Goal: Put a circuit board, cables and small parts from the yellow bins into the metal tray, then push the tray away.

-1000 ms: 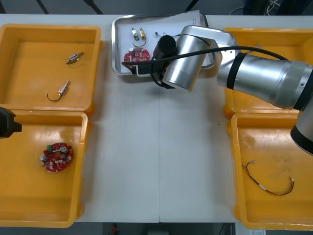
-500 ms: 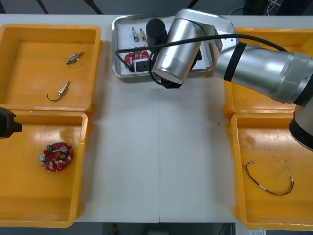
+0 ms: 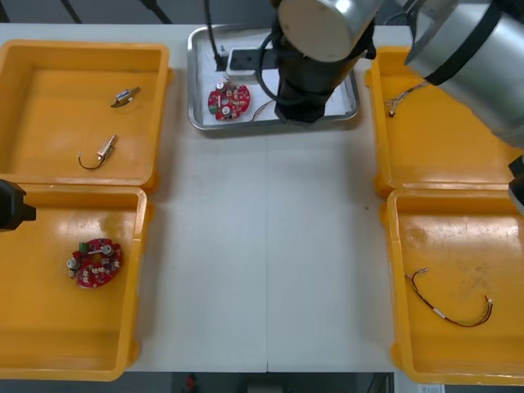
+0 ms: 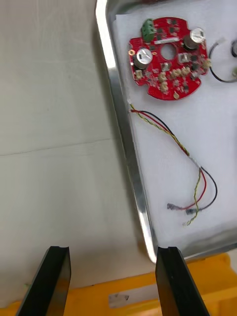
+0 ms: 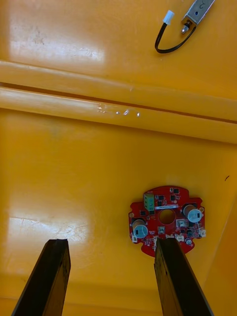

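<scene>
Right tool [image 4: 112, 252], fingers spread and empty, above a corner of the metal tray [image 4: 123, 148]; circuit board [image 4: 165, 57] and red and yellow cable [image 4: 173, 138] inside. For pushing: lower, press flat against the rim, drive straight. Left tool [image 5: 111, 244], likewise spread, over a yellow bin [image 5: 74, 163].

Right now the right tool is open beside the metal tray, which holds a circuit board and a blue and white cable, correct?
Wrong cable: the right wrist view shows it red, yellow and black, not blue and white. The right tool is open beside the metal tray, which holds a circuit board.
</scene>
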Robot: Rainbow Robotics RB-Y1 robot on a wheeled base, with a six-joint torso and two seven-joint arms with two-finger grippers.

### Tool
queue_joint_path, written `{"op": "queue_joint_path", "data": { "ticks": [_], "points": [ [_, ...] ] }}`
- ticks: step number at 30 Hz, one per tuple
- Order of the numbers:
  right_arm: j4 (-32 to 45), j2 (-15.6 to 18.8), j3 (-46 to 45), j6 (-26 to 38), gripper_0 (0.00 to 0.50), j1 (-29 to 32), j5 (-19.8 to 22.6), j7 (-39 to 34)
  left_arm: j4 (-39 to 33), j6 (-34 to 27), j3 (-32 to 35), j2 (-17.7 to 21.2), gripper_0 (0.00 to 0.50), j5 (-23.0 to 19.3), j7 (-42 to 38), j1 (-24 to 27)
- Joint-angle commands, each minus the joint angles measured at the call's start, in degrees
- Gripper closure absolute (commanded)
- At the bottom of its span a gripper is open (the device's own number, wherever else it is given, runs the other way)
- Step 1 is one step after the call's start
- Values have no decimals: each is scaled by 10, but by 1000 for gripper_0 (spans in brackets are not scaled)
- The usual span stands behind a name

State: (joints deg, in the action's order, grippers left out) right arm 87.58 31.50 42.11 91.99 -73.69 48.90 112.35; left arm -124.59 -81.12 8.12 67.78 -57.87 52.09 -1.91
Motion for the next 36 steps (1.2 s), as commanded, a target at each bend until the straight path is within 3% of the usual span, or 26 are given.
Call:
{"op": "queue_joint_path", "data": {
  "ticks": [1, 12, 20, 29, 36],
  "points": [
    [85, 70, -77, 38, 0, 39, 23, -93, -2, -4, 12, -5, 0, -4, -4, 0],
    [202, 195, -186, 81, 0, 163, 74, -268, -2, -4, 12, -5, 0, -4, -4, 0],
    [275, 276, -288, 89, 0, 298, 108, -373, -2, -4, 12, -5, 0, -4, -4, 0],
    [298, 313, -418, 129, 0, 421, 151, -432, -2, -4, 12, -5, 0, -4, -4, 0],
    [299, 317, -495, 146, 0, 493, 159, -444, -2, -4, 12, -5, 0, -4, -4, 0]
  ]
}}
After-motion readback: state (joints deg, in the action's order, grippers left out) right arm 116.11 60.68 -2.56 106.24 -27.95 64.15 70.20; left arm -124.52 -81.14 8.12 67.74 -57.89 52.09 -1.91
